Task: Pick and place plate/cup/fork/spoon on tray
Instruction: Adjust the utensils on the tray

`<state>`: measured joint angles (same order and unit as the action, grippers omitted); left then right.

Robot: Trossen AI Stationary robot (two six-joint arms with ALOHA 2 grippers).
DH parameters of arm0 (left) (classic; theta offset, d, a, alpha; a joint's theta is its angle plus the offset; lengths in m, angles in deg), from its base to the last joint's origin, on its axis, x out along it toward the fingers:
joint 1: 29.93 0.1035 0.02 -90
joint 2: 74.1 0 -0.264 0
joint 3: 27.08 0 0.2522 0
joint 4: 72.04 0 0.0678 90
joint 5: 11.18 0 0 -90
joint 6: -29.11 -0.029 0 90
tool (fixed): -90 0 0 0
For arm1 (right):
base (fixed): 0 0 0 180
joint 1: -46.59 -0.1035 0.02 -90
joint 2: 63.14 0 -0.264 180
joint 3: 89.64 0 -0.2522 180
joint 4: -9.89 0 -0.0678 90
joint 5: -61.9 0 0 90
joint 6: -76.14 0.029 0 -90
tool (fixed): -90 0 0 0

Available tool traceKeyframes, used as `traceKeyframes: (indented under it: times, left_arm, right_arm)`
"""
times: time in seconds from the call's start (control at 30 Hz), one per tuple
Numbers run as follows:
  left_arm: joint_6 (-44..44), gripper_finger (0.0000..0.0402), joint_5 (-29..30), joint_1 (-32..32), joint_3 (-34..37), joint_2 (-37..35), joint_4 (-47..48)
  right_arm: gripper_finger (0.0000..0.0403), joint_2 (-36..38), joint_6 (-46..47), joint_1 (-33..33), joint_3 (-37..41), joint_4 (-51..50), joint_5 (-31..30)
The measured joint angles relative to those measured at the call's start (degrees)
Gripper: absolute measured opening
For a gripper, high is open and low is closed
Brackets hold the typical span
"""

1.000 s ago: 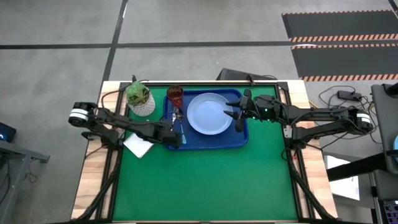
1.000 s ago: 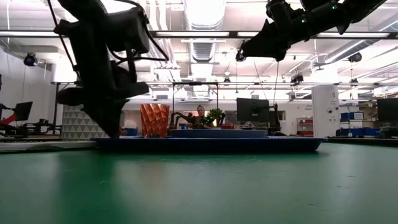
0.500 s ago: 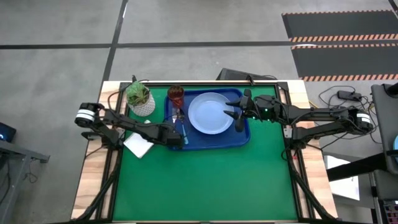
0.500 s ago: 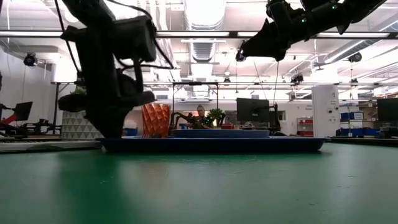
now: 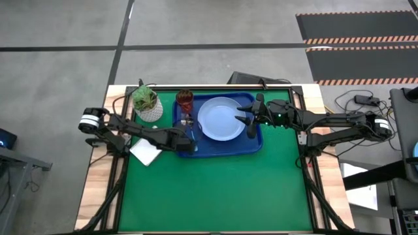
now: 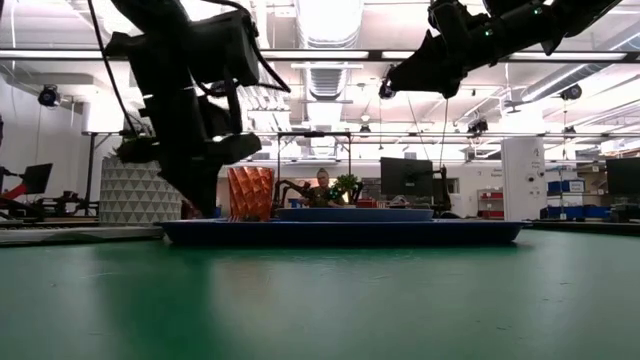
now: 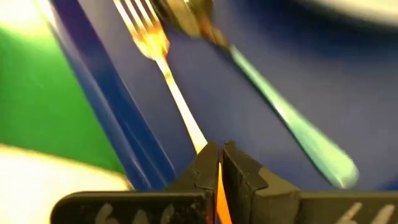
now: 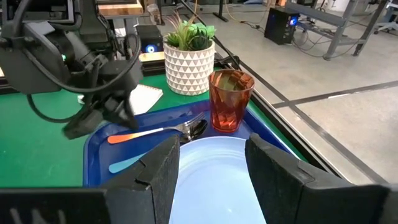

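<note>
The deep-blue tray lies at the far middle of the green mat. On it are the light-blue plate, the dark-red cup upright in its far left corner, and the spoon, which lies flat with its blue handle beside the fork. My left gripper is low over the tray's left part, shut on the fork. My right gripper hangs open and empty above the plate's right side; its fingers frame the plate in the right wrist view. My left gripper pinches the fork's orange handle between its two shut fingers. The fingers slant down from the table's left side. The fork reaches ahead of them low along the tray floor, its tines beside the spoon's bowl.
A white pot with a green plant stands just left of the tray. A white pad lies at the mat's left edge. The wide green mat lies nearer than the tray. The table's wooden borders run along both sides.
My left gripper, still shut, has moved toward the table's right edge, from the tray's left rim to a spot farther in over its left part. My right arm has kept still.
</note>
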<state>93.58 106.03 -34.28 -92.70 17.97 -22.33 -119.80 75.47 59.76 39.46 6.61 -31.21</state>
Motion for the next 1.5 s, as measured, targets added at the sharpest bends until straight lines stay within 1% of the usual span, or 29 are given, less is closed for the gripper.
traceKeyframes:
  times: [0.07,0.13,0.3,0.53,0.7,0.87,1.13,1.2,1.23,1.33,1.43,1.5]
  left_arm:
    - [-0.61,0.0,5.7,0.39,0.18,-0.02,-0.2]
    - [-0.66,0.0,9.36,1.14,0.88,0.16,-1.3]
    - [-1.33,0.0,9.08,3.16,2.81,1.87,-6.69]
    - [-3.58,0.0,9.39,4.3,2.71,6.33,-10.12]
    - [-1.77,0.0,11.33,4.36,2.71,8.03,-9.89]
    - [-0.32,0.0,13.37,4.43,2.71,7.61,-9.85]
    - [-0.46,0.0,13.7,4.08,2.59,6.02,-7.6]
    - [-3.24,0.0,14.69,2.47,2.15,4.18,-6.75]
    - [-5.89,0.0,16.32,1.25,1.86,2.81,-6.64]
    - [-16.38,0.0,21.62,-2.93,1.38,-2.67,-7.07]
    - [-29.3,0.0,22.39,-7.28,1.68,-8.82,-9.66]
    - [-36.2,0.0,22.18,-9.92,2.94,-13.1,-13.35]
  right_arm:
    - [0.0171,0.0,0.06,0.0,0.0,0.0,0.0]
    - [0.0171,0.0,0.19,0.0,0.0,0.0,0.0]
    - [0.0171,0.0,0.21,0.0,0.0,0.01,0.0]
    - [0.0171,0.0,0.2,-0.01,0.0,0.01,0.0]
    - [0.0171,0.0,0.04,0.0,0.0,0.0,0.0]
    - [0.0171,0.0,0.02,-0.02,0.0,0.0,0.0]
    - [0.0171,0.0,-0.65,-0.02,0.0,-0.37,-0.02]
    - [0.0171,0.0,-2.89,0.0,0.0,-0.05,-0.01]
    - [0.0171,-0.01,-4.39,-0.01,0.12,0.75,0.01]
    - [0.017,0.0,-7.35,-0.02,1.72,4.77,0.23]
    - [0.0166,-0.02,-11.15,0.0,5.14,12.75,2.42]
    - [0.016,-0.02,-13.83,-0.01,8.57,21.24,5.22]
